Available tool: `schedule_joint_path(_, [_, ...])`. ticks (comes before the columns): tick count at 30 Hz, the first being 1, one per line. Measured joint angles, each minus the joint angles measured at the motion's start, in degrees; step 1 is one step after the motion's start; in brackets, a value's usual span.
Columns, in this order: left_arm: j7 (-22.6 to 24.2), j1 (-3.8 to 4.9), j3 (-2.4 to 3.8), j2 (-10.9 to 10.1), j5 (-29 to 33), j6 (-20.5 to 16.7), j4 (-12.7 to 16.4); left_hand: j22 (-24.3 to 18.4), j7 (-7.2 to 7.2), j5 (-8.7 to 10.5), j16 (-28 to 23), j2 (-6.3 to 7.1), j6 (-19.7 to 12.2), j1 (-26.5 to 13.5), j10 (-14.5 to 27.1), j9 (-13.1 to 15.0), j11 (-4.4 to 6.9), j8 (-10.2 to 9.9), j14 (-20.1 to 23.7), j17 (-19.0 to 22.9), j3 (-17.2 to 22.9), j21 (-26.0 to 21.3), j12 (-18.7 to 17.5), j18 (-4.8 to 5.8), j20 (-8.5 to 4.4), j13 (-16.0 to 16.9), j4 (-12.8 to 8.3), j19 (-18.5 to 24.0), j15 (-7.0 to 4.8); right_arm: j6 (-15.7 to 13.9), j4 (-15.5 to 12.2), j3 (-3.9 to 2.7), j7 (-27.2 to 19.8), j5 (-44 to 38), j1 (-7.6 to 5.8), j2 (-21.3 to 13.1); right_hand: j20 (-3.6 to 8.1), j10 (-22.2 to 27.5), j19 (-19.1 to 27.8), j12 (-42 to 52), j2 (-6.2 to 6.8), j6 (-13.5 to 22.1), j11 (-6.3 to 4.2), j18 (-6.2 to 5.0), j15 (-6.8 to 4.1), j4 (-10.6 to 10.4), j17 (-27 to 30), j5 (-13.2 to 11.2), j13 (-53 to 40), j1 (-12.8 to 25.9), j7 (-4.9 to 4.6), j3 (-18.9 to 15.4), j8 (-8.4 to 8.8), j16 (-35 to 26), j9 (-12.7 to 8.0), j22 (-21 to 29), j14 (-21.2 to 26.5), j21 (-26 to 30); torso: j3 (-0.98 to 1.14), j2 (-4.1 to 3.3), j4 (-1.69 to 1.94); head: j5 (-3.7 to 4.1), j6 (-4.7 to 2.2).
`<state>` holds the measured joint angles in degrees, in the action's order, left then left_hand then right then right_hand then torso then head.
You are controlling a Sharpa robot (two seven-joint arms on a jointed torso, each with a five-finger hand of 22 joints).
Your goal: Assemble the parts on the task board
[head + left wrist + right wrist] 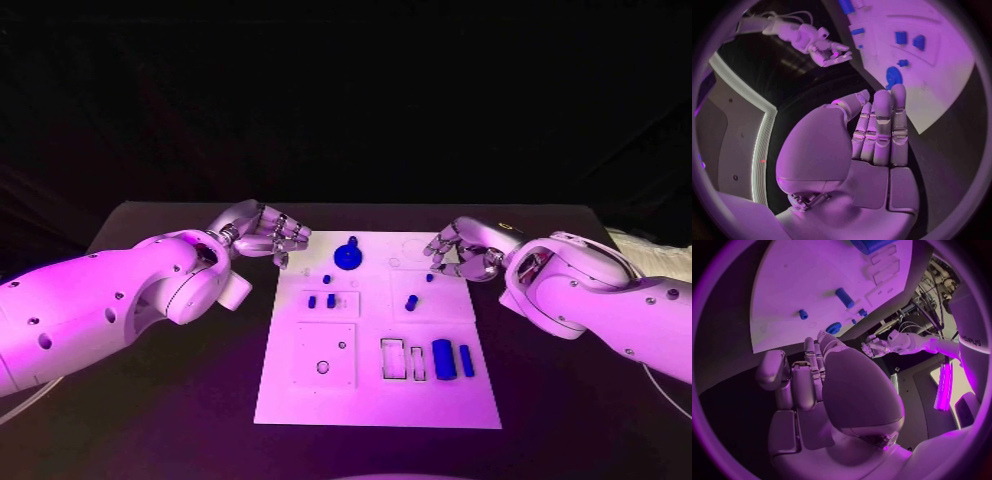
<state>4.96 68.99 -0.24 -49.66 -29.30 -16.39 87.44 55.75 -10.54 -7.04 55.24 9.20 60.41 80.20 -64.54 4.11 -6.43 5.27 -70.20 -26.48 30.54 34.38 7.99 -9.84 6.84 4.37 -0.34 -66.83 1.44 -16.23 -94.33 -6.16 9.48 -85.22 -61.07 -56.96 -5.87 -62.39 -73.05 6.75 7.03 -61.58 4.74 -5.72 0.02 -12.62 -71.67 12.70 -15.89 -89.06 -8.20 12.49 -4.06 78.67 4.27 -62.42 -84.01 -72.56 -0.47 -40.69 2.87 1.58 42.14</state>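
Observation:
The white task board lies in the middle of the black table. A round blue part stands at its far end. Small blue parts sit in the left middle, and another small blue piece lies to their right. Two longer blue blocks stand at the near right. My left hand hovers off the board's far left corner, fingers loosely bent and holding nothing. My right hand hovers over the far right corner, also holding nothing. In the left wrist view my left hand's fingers lie side by side near the round part.
Empty rectangular recesses and a square outline mark the board's near half. Black table surface surrounds the board on all sides.

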Motion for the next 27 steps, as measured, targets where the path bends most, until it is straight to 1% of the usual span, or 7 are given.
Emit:
schedule_joint_path(2, [2.6,-0.17,-0.21,-0.7,7.5,-0.2,1.1,-0.3,0.4,0.0,0.0,-0.56,0.4,-0.6,-1.2,0.1,0.31,0.4,0.2,0.2,-0.8,-0.5,0.8,0.0,0.0,0.1,0.5,0.0,-0.1,1.0,0.0,0.0,1.0,-3.3,0.18,0.2,0.0,0.0,0.0,-0.3,0.0,-0.2,0.01,0.0,0.0,0.1,0.0,-0.8,1.1,0.0,0.15,0.5,0.0,0.0,0.0,0.0,0.0,0.0,-0.01,0.0,0.0,0.25,-0.05])
schedule_joint_path(5, [6.0,-0.44,-0.46,-1.6,17.4,-0.2,2.5,-0.6,0.61,0.0,0.0,-0.68,0.6,-0.7,-1.3,0.1,0.3,0.7,0.3,0.3,-1.3,-0.7,1.3,0.01,0.0,0.1,0.5,0.0,-0.18,2.5,-0.1,0.01,2.4,-7.9,0.4,0.7,0.0,-0.2,0.0,-0.5,0.13,-0.4,-0.19,0.0,-0.01,0.2,-0.1,-1.3,2.4,0.1,0.33,1.3,0.0,0.0,0.0,0.0,0.0,0.0,-0.05,0.0,0.0,0.7,-0.12])
schedule_joint_path(8, [8.4,-0.59,-0.57,-2.1,24.1,-0.2,3.4,-0.6,0.61,0.0,0.0,-0.68,0.6,-0.7,-1.4,0.1,0.41,0.7,0.3,0.3,-1.4,-0.7,1.5,0.01,0.0,0.1,0.4,0.0,-0.18,3.7,-0.2,0.02,3.5,-11.6,0.59,1.1,0.0,-0.3,0.0,-0.7,0.23,-0.4,-0.24,0.0,-0.01,0.3,-0.1,-1.8,3.5,0.2,0.35,1.9,0.0,0.0,0.0,0.0,0.0,0.0,-0.05,-0.01,0.03,0.96,-0.18])
schedule_joint_path(10, [9.5,-0.63,-0.61,-2.4,27.0,-0.2,3.9,-0.7,0.61,0.0,0.0,-0.68,0.6,-0.7,-1.5,0.1,0.49,0.7,0.3,0.4,-1.5,-0.9,1.5,0.01,0.0,0.1,0.6,0.0,-0.18,4.3,-0.1,0.02,4.1,-13.3,0.69,1.5,0.0,-0.4,0.0,-0.7,0.45,-0.4,-0.39,0.0,-0.01,0.3,-0.1,-1.9,4.0,0.5,0.4,1.9,0.0,0.0,0.0,0.0,0.0,0.0,-0.05,-0.01,0.03,1.04,-0.2])
schedule_joint_path(17, [12.2,-0.71,-0.66,-2.8,32.6,-0.2,5.0,-0.9,0.61,0.0,0.0,-0.98,0.6,-1.0,-1.5,0.1,0.5,0.7,0.1,0.5,-2.2,-1.2,1.8,0.01,0.0,0.1,0.4,0.0,-0.32,6.3,0.9,0.04,5.7,-17.4,1.18,3.1,0.01,-0.5,0.0,-0.9,0.45,-0.4,-0.33,0.0,-0.01,0.4,0.0,-2.2,5.0,0.5,0.41,2.7,0.0,0.0,-0.1,0.1,0.0,0.0,-0.05,-0.07,-0.04,1.19,-0.15])
schedule_joint_path(21, [13.2,-0.71,-0.67,-2.9,33.8,-0.1,5.3,-1.0,0.61,0.0,0.0,-0.98,0.6,-1.0,-1.5,0.1,0.5,0.7,0.1,0.6,-2.2,-1.2,1.8,0.01,0.0,0.1,0.4,0.0,-0.32,7.3,1.5,0.09,6.3,-18.6,1.61,4.0,0.01,-0.7,0.0,-0.9,0.45,-0.7,-0.56,0.0,-0.56,0.6,0.0,-2.2,5.8,0.5,0.65,3.4,0.0,0.0,-0.1,0.1,-0.1,0.0,-0.01,-0.1,-0.06,1.14,-0.08])
schedule_joint_path(27, [14.0,-0.71,-0.67,-3.0,34.8,-0.1,5.6,-1.0,0.61,0.0,0.0,-0.98,0.6,-1.0,-1.5,0.1,0.5,0.7,0.1,0.6,-2.2,-1.2,1.8,0.02,0.0,0.1,0.4,0.0,-0.32,8.5,2.2,0.08,6.7,-19.6,1.85,4.7,0.35,-2.2,-0.3,-0.9,0.45,-1.6,-0.73,-0.01,-0.76,1.0,-0.3,-3.0,7.0,0.5,1.16,4.9,0.0,0.0,0.0,-0.3,0.1,-0.2,0.04,-0.12,-0.05,1.27,0.15])
